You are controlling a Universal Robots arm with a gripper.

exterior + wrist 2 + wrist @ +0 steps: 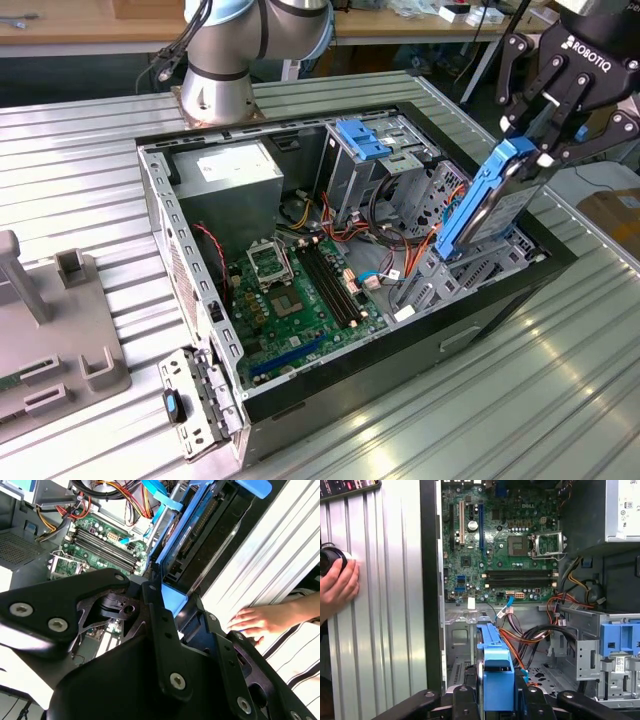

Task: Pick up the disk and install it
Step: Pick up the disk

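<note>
Gripped at its upper end by the black gripper (532,148), the blue-framed grey disk (488,208) is tilted, lower end toward the metal bay (432,280) at the exterior view's right.

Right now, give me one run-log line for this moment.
fingers: shut on disk | disk: tilted, lower end in open computer case | person's hand: on round black object on table beside case

The disk (488,205) is grey within a bright blue frame; the gripper (540,150) is black. The motherboard (300,300) is green, the cage bracket (362,138) blue, the wire bundle (131,497) red, orange and yellow. The table (480,400) is silver and ribbed; the cloth (300,652) is white, black-striped.
</note>
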